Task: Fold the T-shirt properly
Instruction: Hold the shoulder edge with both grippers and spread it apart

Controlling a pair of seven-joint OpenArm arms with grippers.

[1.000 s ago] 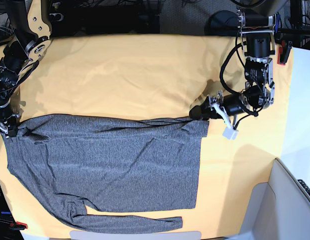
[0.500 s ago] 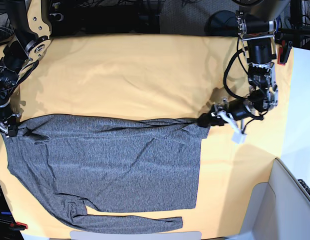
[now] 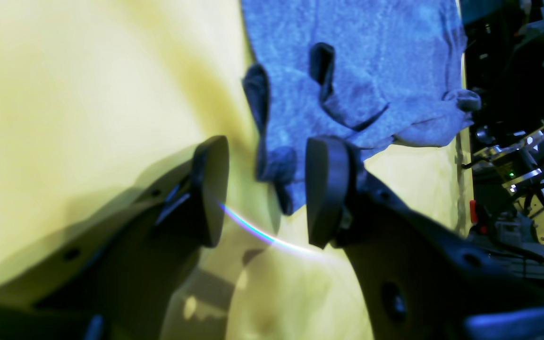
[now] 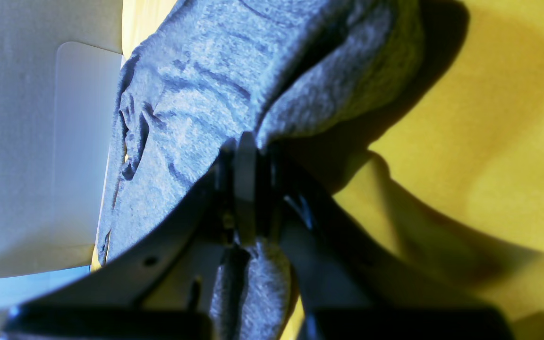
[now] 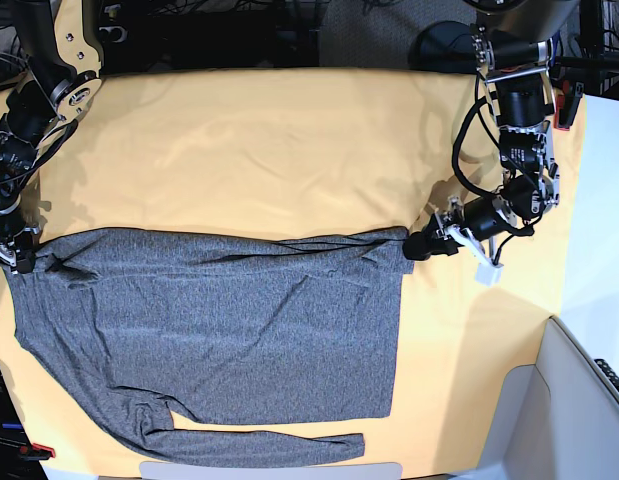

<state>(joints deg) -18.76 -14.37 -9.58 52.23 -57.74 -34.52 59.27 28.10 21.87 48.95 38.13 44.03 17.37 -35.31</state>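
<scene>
The T-shirt [image 5: 219, 330] lies flat on the tablecloth [image 5: 289, 150]. The right hand [image 5: 14, 255] sits at its 9 o'clock corner, the left hand [image 5: 417, 245] at 3 o'clock.

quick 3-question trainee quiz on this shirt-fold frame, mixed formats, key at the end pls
1. True or false: the left gripper is clamped shut on the T-shirt.
2. Multiple choice: where is the right gripper in the base view? A) at the shirt's far-left corner B) over the middle of the yellow-orange tablecloth C) at the white bin.
3. Fill in: a long ____ of the shirt lies along the near table edge.

Key
1. False: its jaws stand open, with a corner of the fabric lying between them.
2. A, and it is shut on the fabric.
3. sleeve
</scene>
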